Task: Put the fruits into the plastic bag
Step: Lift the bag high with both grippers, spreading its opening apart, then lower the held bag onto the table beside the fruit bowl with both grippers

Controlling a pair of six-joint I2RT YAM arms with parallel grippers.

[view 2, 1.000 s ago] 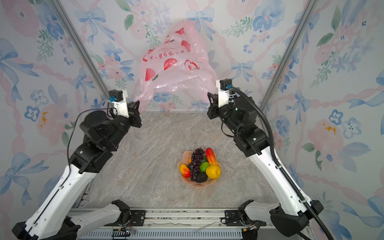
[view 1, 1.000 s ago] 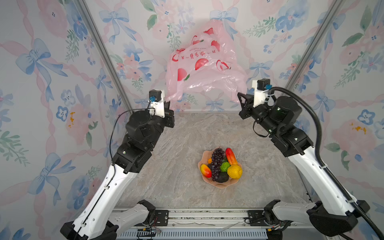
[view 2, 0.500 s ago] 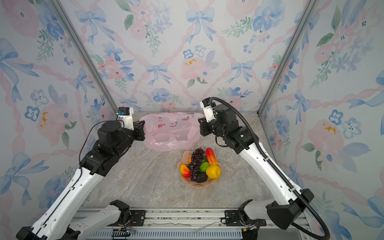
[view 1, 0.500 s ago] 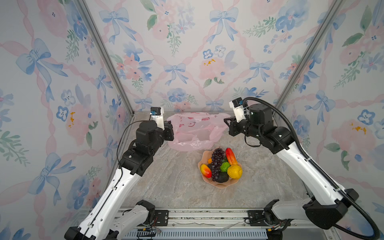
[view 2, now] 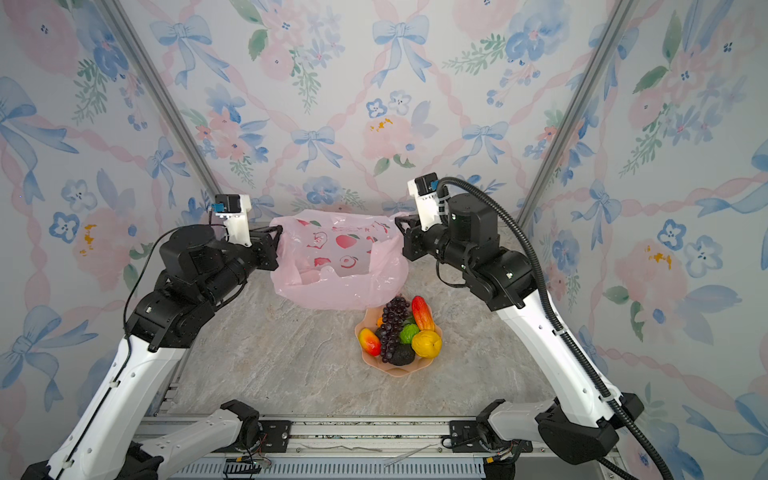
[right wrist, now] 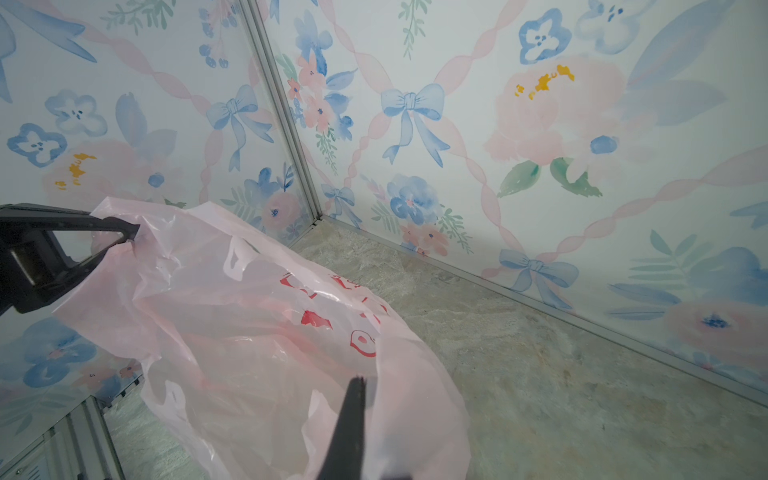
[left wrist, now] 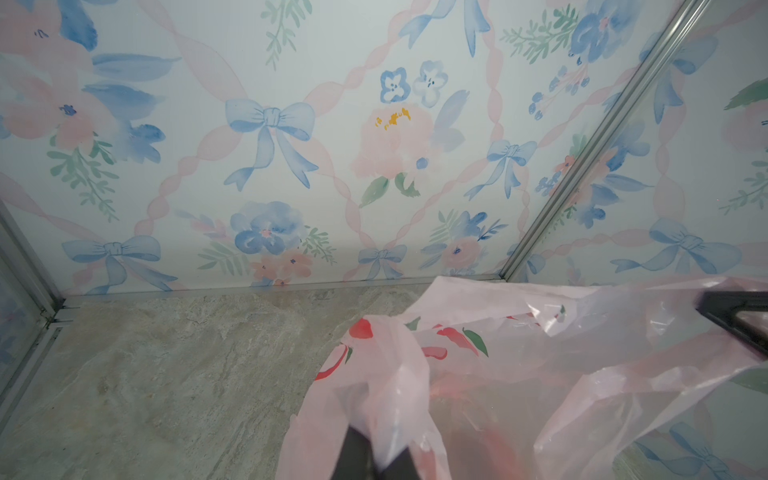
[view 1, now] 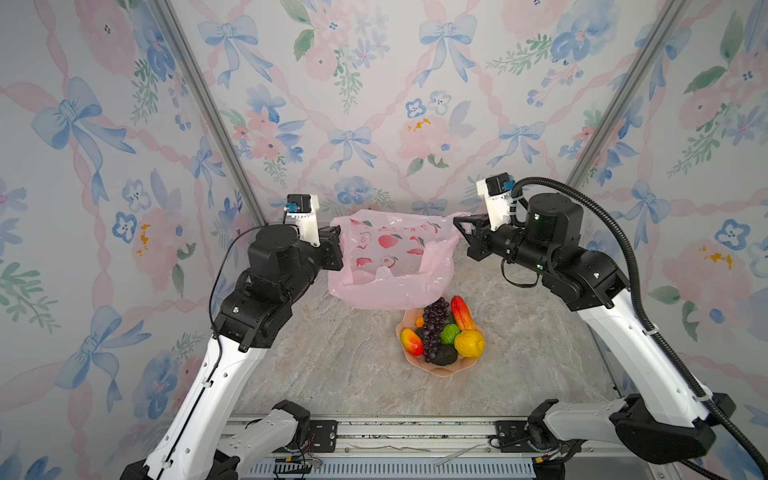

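Plastic bag point(view 1: 390, 266) is held up over the back of the marble table point(view 1: 324, 361), with floral walls point(view 1: 374, 104) closing in on three sides. It's pink and crinkly with red peach prints, and it sags between my two arms with its mouth gaping upward. Just in front sits the peach scalloped bowl point(view 1: 446, 371). The bag's near hem reaches the bowl's far rim, and I can't tell whether they touch. All the fruits point(view 1: 442, 336) are heaped in that bowl: the grape bunch point(view 1: 434, 326) runs across the middle, the lemon point(view 1: 469, 343) is on the right, and there are two mangoes, a bumpy green one and a dark avocado at the front.

Now my pincers. My left pincer point(view 1: 338, 237) is pressed together on the bag's left rim, and my left wrist view shows film bunched round the fingers point(left wrist: 357, 457). My right pincer point(view 1: 457, 219) is clamped on the right rim, thin plastic pinched between its closed fingers point(right wrist: 353, 407). Each wrist camera catches the opposite pincer across the open mouth.

Big change from a second ago: I had the bag hoisted high against the back wall, well above the table. Half a second ago it was already lower, with my pincers in much the same spots as now. The bowl and fruits haven't budged.
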